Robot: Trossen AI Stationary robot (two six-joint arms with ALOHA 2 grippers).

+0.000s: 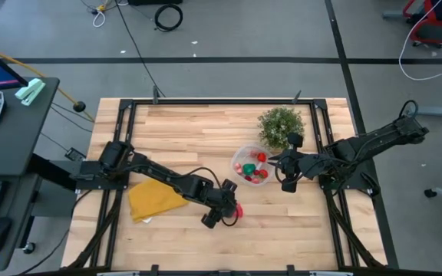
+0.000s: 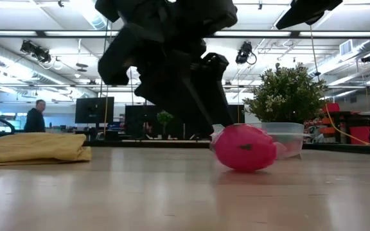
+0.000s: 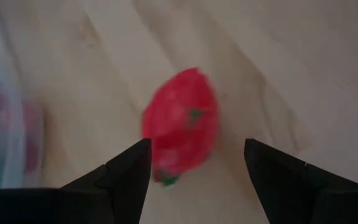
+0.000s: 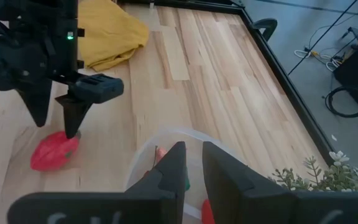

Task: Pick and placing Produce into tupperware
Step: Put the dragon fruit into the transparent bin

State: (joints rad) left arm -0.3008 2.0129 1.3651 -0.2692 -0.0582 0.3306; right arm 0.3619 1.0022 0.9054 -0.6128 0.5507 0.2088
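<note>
Now | left fingers (image 3: 138, 177) straddle (untouched) strawberry (image 3: 182, 124) | lying sideways

Red-pink strawberry (image 3: 182, 124), yellow cloth (image 1: 153, 198), clear tupperware (image 1: 244, 156)

Around the tupperware (image 1: 245, 164): the potted plant (image 1: 281, 124) crowds its far side, the right tool (image 1: 280, 163) blocks its right rim, and the left tool (image 1: 229, 212) stands over a red piece (image 1: 239, 209) on its near side. Bare table (image 1: 198, 130) lies left.
</note>
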